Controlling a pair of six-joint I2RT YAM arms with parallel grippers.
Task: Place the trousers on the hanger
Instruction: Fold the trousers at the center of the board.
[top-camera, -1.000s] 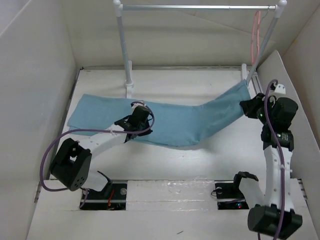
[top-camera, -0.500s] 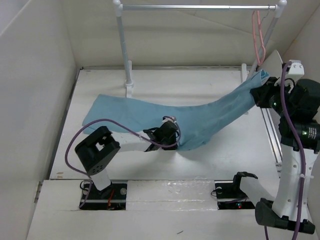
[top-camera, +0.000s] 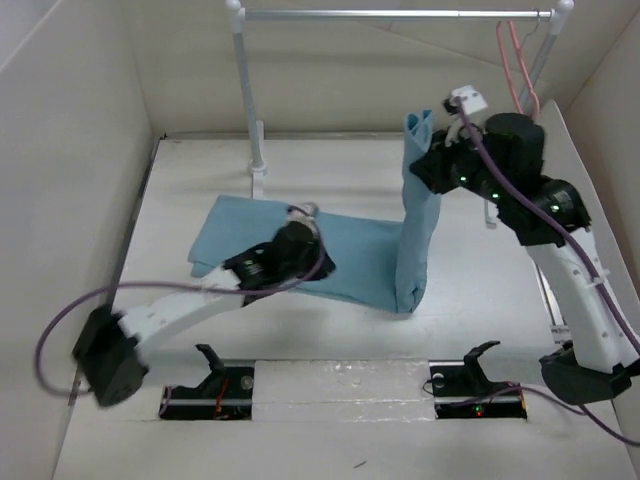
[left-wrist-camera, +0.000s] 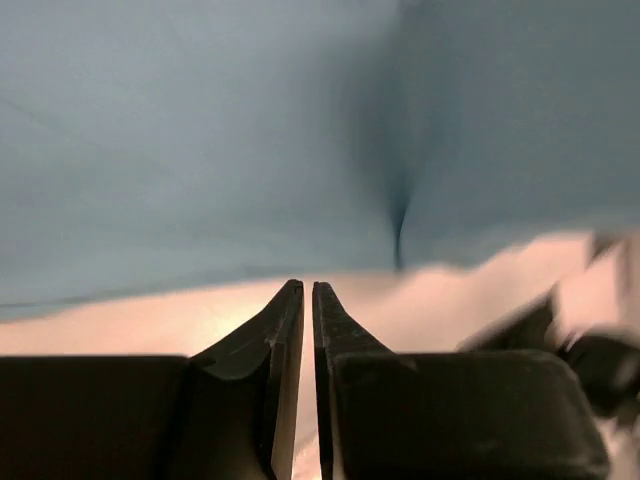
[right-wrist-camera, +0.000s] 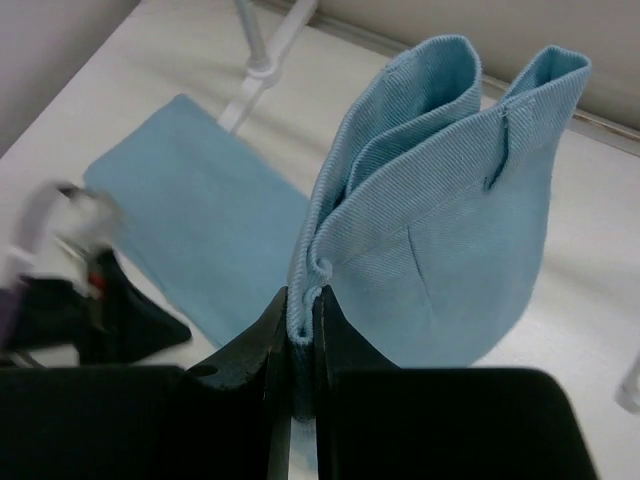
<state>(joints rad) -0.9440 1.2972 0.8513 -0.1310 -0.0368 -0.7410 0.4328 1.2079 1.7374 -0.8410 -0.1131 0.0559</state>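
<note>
The light blue trousers (top-camera: 340, 250) lie across the middle of the table, and their right end is lifted into an upright fold (top-camera: 420, 200). My right gripper (top-camera: 428, 158) is shut on the side of that raised end, below its top; the right wrist view shows the hem pinched between its jaws (right-wrist-camera: 302, 300) and the cloth (right-wrist-camera: 450, 230) bulging beyond. My left gripper (top-camera: 303, 252) is in the air above the flat part of the trousers, shut and empty. In the left wrist view (left-wrist-camera: 306, 292) the cloth (left-wrist-camera: 200, 150) lies just ahead of the tips. The pink hanger (top-camera: 516, 62) hangs at the rail's right end, right of the right gripper.
A silver rail (top-camera: 395, 14) on white posts (top-camera: 246, 90) spans the back. White walls close in the left, back and right. A metal track (top-camera: 547, 295) runs along the table's right edge behind the right arm.
My right gripper has swung left and up from beside the right post, dragging the trouser end into an upright fold. My left arm has swung left, its gripper rising above the cloth.
</note>
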